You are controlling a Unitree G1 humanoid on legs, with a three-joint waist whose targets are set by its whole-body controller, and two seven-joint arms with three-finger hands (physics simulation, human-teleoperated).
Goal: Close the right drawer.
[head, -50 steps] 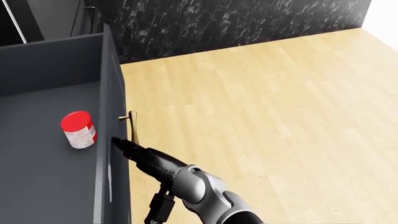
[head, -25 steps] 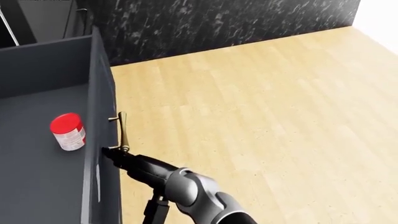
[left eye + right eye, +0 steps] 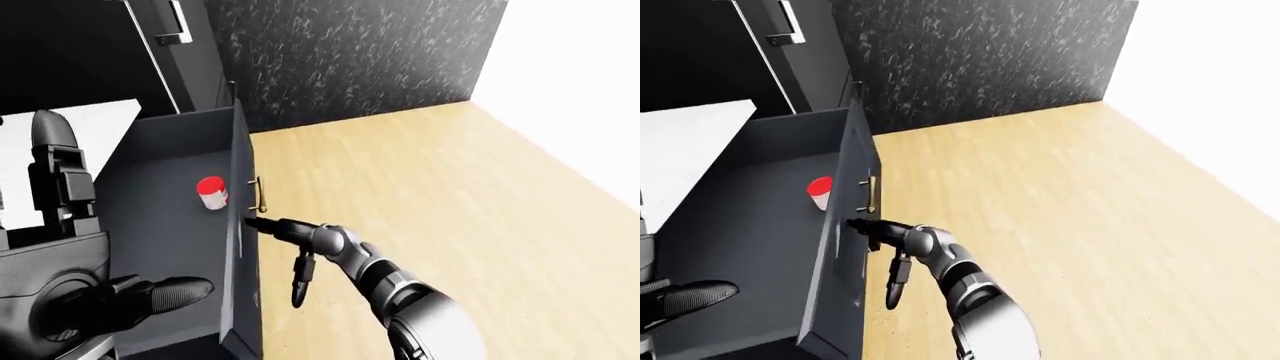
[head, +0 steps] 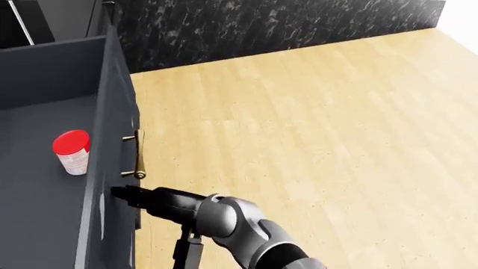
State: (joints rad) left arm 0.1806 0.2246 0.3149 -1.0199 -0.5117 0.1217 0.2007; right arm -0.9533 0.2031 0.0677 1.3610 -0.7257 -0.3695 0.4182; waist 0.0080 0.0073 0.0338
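1. Drawer (image 4: pixel 45 185) wide open, its dark front panel (image 4: pixel 119 168) standing well out from the dark cabinet (image 3: pixel 120 60); closing not finished, most of the travel judged left to do.
2. Right hand (image 4: pixel 127 194) pressed against the outer face of the drawer's front panel, just below the brass handle (image 4: pixel 138 157); fingers bunched into a dark point, but whether together or slightly apart cannot be told. Not clamped on the handle.
3. Red-lidded jar (image 4: pixel 71 151) upright on the drawer floor, inside, near the front panel and level with the handle.
4. Left hand (image 3: pixel 165 294) low at the drawer's near end in the left-eye view, touching nothing; hand open, thumb spread well apart from the fingers.
5. White bench (image 3: pixel 690 142) on the far side of the drawer from the hand; wooden floor (image 4: pixel 314 129) spreading away from the drawer front.
6. Against the head view of a second ago: front panel, handle and jar all further left in the picture, wall edge shifted too, so camera motion at least partly; real drawer travel hard to separate from that.
7. Also since then: right hand lower relative to the handle, forearm reaching further in from the bottom edge.
8. Left to do, by judgement: push on the panel until flush with the cabinet.
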